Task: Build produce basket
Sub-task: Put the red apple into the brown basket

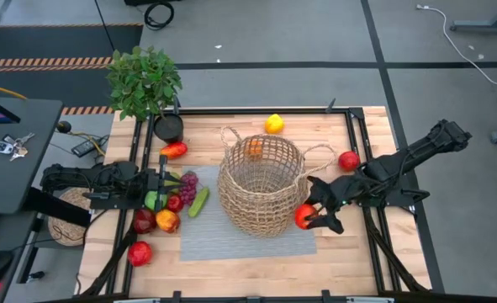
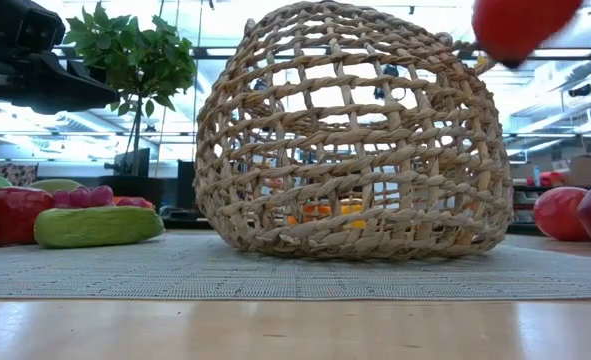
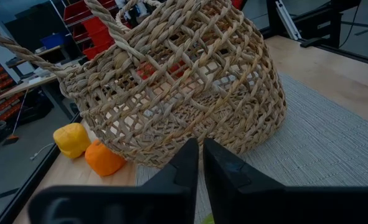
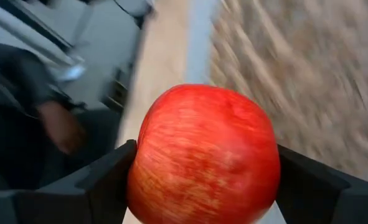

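The tan wicker basket [image 1: 261,185] stands on a grey mat [image 1: 248,240] at mid-table. My right gripper [image 1: 309,217] is shut on a red apple [image 1: 304,216] just beside the basket's right wall. In the low view that apple [image 2: 520,25] hangs about level with the basket's top. On the left lie a cucumber [image 1: 198,202], grapes [image 1: 187,187], a pepper [image 1: 174,150] and several apples [image 1: 144,220]. My left gripper [image 1: 161,187] hovers shut well above them, pointing at the basket [image 3: 184,87]. My right gripper pinches the red apple between its two fingers, one on each of its opposite sides [image 4: 143,168]. The fingers [image 4: 106,183] come from the table's right, slanting down. The apple is lifted clear of the table.
A lemon [image 1: 274,124] lies at the far edge, with an orange [image 3: 103,158] by the basket's far side. Another red apple [image 1: 348,161] lies right of the basket. A potted plant [image 1: 145,82] stands at the far left corner.
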